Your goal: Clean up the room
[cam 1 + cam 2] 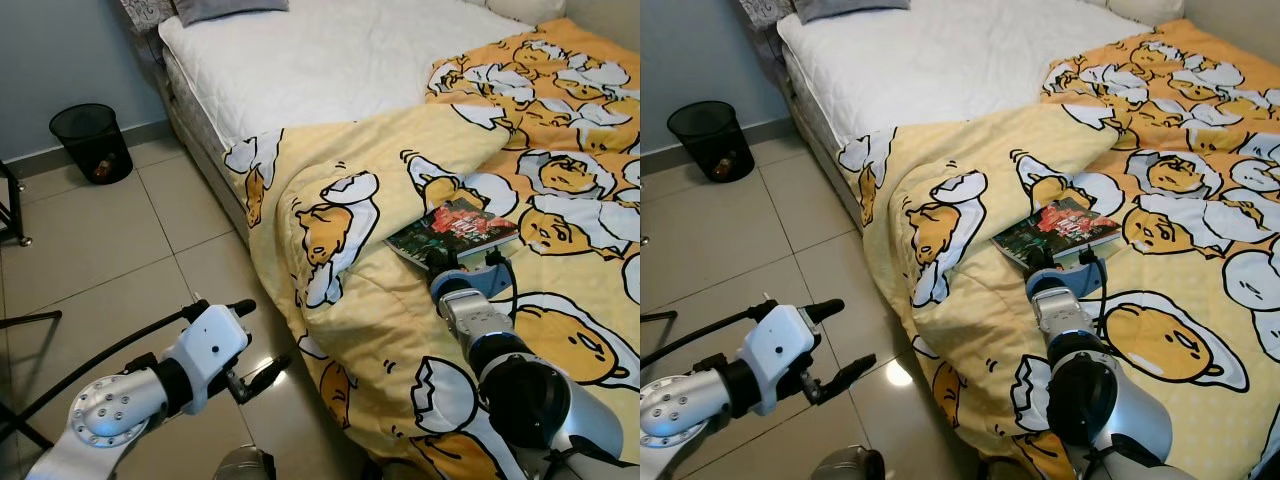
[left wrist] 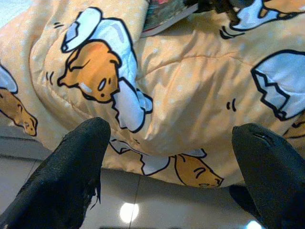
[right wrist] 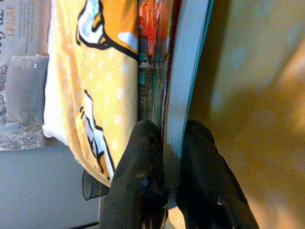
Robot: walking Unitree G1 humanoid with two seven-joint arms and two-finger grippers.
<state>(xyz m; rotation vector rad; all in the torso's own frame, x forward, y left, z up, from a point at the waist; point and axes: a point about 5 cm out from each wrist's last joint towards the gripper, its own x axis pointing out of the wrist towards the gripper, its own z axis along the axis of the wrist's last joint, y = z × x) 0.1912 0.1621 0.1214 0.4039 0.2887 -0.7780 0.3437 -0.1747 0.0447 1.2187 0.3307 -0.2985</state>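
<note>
Our right gripper [image 3: 164, 157] pinches the book [image 1: 453, 229] at its near edge, right of centre in the frame, on the yellow duvet [image 1: 400, 330]. Our left gripper [image 1: 262, 338] hangs open over the floor [image 1: 90, 250], lower left. A bin [image 1: 91, 142] stands upper left.

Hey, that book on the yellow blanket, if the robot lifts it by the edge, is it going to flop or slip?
The book looks thin and softcover, so it may sag or fan open. The right hand pinches just its near edge, so the far end could droop. Its cover appears glossy, so it might slide on the blanket.
</note>
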